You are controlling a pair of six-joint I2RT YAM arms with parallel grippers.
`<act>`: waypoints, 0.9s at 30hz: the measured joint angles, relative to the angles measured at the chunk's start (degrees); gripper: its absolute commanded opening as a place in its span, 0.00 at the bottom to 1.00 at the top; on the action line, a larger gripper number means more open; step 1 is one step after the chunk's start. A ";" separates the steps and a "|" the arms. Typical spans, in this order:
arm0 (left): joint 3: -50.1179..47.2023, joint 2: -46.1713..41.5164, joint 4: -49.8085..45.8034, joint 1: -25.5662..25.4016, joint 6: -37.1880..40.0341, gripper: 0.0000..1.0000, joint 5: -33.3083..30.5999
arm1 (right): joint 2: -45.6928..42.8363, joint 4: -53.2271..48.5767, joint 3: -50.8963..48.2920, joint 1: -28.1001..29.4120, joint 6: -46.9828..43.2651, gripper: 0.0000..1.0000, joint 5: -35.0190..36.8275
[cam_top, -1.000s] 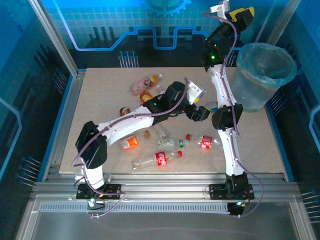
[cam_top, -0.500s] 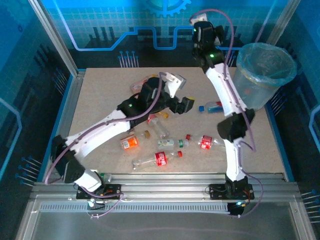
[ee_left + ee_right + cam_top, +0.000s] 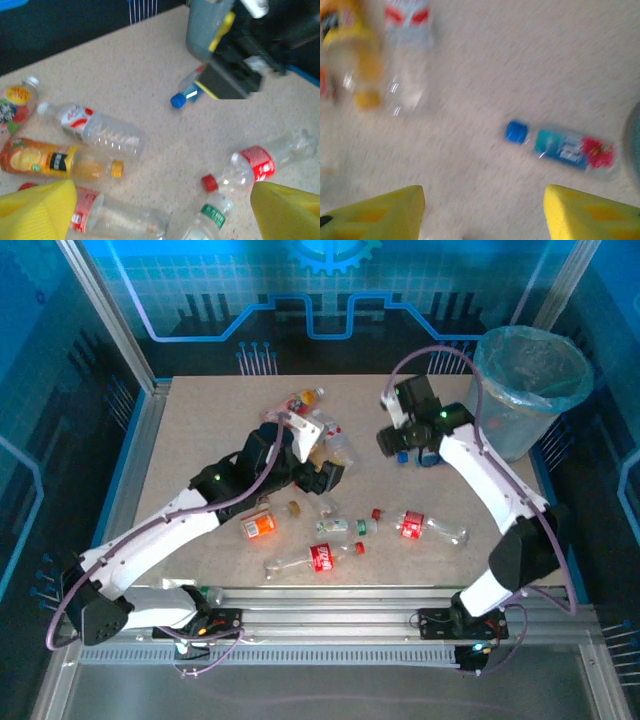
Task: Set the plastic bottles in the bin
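Note:
Several plastic bottles lie scattered on the table. Among them are a blue-capped one [image 3: 428, 454], a red-labelled clear one [image 3: 425, 526], another red-labelled one [image 3: 316, 558] and an orange one [image 3: 260, 525]. The bin [image 3: 512, 425] stands at the far right with a pale bag over its rim. My left gripper [image 3: 328, 478] hovers open over the middle cluster; below its jaws [image 3: 160, 220] lie a green-labelled bottle [image 3: 210, 217] and a red-capped bottle [image 3: 260, 162]. My right gripper [image 3: 392, 438] is open and empty, well above the table near the blue-capped bottle [image 3: 565, 147], which lies just beyond its jaws [image 3: 482, 215].
An orange bottle [image 3: 55, 162] and a clear red-labelled bottle [image 3: 95, 130] lie left of my left gripper. A pink bottle [image 3: 295, 402] rests at the far middle. The right arm [image 3: 235, 75] hangs close ahead of the left wrist. Metal rails edge the table.
The right arm swung down from beside the bin to well above the table near the blue-capped bottle. The left arm drew back leftward over the bottle cluster, its jaws wider.

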 measured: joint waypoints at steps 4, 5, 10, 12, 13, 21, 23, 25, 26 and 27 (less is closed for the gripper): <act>-7.17 -2.71 1.01 0.00 2.08 0.91 0.11 | -7.65 -2.32 -9.22 2.14 -6.21 0.65 -3.69; -8.92 -3.34 1.73 0.00 2.58 0.91 0.17 | -9.57 -2.47 -11.80 2.99 -8.76 0.65 -4.22; -13.66 -5.62 5.31 0.00 5.49 0.91 1.77 | -13.09 -4.31 -19.41 7.37 -19.89 0.64 -4.63; -14.23 -6.38 6.38 0.00 7.15 0.92 3.39 | -12.81 -5.29 -19.76 7.34 -23.71 0.63 -5.81; -14.29 -6.69 6.69 0.00 8.17 0.91 4.46 | -12.61 -5.46 -19.76 7.34 -25.49 0.63 -6.58; -14.93 -8.81 3.37 -3.85 23.52 0.92 14.73 | -3.78 -5.16 -19.71 7.34 -32.98 0.60 -9.79; -16.13 -9.99 1.79 -5.51 28.00 0.93 16.96 | -1.36 -4.35 -19.71 7.34 -34.23 0.58 -9.75; -17.46 -11.19 0.39 -6.40 30.97 0.93 18.62 | 0.31 -3.56 -19.71 7.32 -35.54 0.58 -9.31; -18.01 -11.76 -0.42 -6.60 32.06 0.93 19.34 | 1.05 -3.13 -19.71 7.21 -36.28 0.58 -9.09; -18.32 -12.15 -0.83 -6.75 32.81 0.93 19.71 | 1.57 -2.78 -19.71 6.99 -36.81 0.59 -9.01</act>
